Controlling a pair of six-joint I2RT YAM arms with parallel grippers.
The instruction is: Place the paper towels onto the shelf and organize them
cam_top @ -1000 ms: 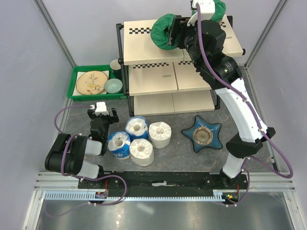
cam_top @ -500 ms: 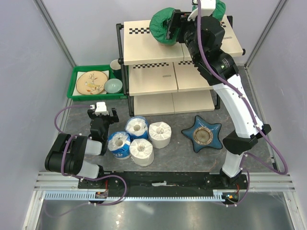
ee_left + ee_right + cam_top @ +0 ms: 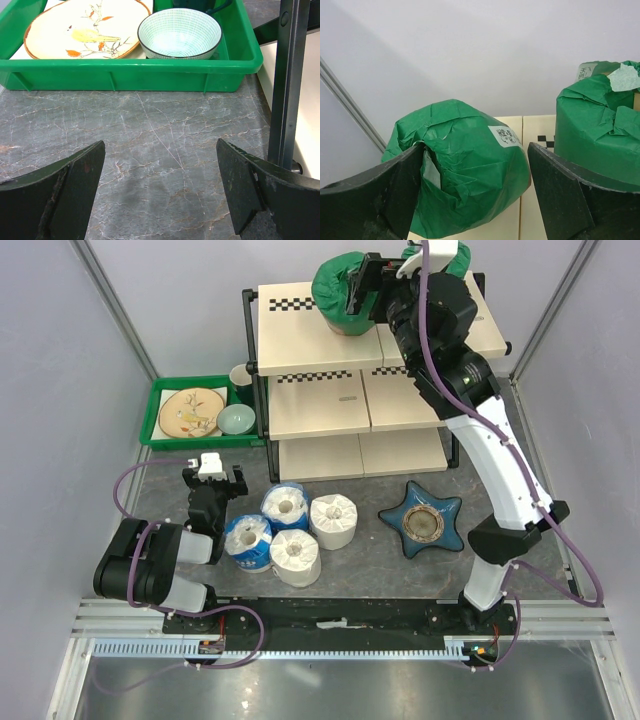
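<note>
Right gripper point(image 3: 475, 146) gapes loose about one green roll point(image 3: 465, 185) beside second green roll point(image 3: 590, 125) atop shelf point(image 3: 295, 340) at 12 o'clock; four rolls point(image 3: 295, 555) wait on table point(image 3: 370, 560).

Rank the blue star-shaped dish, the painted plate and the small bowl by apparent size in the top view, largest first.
1. blue star-shaped dish, clearly the widest
2. painted plate, in the green tray
3. small bowl beside it, clearly smaller
All sit at similar height, so the ranking holds.

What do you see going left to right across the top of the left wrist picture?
Round cream plate with a painted bird, then the pale green lined bowl, then the shelf's black metal post.
</note>
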